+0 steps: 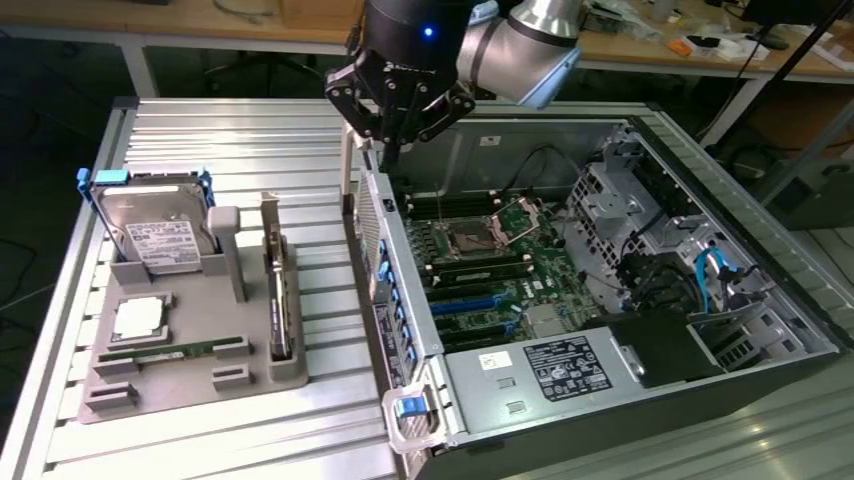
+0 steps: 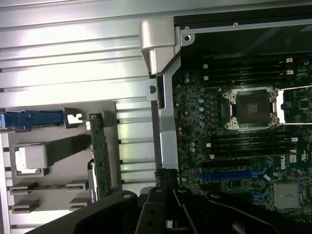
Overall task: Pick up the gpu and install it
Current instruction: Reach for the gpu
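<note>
The gpu [image 1: 276, 292] stands on its edge in a slot of the grey holder tray [image 1: 187, 395], its metal bracket end pointing up at the far end. In the wrist view the gpu [image 2: 99, 156] appears edge-on as a thin green strip. My black gripper [image 1: 391, 152] hangs shut and empty over the open computer case's near wall, toward the exterior view's right of the gpu and well above it. In the wrist view the gripper [image 2: 166, 181] is over that wall's edge, between tray and motherboard.
The open computer case [image 1: 747, 330] lies on the slatted metal table with its motherboard [image 1: 487, 270], empty CPU socket [image 2: 251, 107] and blue card slots [image 2: 234, 174] exposed. The tray also holds a hard drive [image 1: 154, 235], a CPU [image 1: 138, 318] and a memory stick [image 1: 160, 353].
</note>
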`<action>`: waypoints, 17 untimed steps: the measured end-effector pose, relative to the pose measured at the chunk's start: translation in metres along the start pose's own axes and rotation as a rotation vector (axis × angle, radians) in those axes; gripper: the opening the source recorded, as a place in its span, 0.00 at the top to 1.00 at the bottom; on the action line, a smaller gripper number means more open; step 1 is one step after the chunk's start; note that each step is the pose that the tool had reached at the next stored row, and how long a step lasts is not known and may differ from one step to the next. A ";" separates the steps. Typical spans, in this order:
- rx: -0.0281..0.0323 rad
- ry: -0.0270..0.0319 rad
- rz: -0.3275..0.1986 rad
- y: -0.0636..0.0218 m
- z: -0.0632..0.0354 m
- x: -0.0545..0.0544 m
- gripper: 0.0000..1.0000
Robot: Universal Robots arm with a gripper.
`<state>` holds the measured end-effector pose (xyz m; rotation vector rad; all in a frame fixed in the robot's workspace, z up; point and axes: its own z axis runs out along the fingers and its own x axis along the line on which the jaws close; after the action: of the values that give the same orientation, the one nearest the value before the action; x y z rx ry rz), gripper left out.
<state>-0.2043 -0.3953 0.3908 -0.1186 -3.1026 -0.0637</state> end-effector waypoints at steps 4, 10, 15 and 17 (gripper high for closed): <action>0.0001 0.0001 0.000 -0.0005 0.0005 0.011 0.89; 0.0000 0.0000 0.000 -0.0011 0.0012 0.025 0.89; 0.0000 0.0000 0.000 -0.0012 0.0021 0.042 0.89; -0.0001 -0.0001 0.000 -0.0013 0.0023 0.046 0.89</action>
<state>-0.2503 -0.3930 0.3902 -0.1188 -3.1027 -0.0638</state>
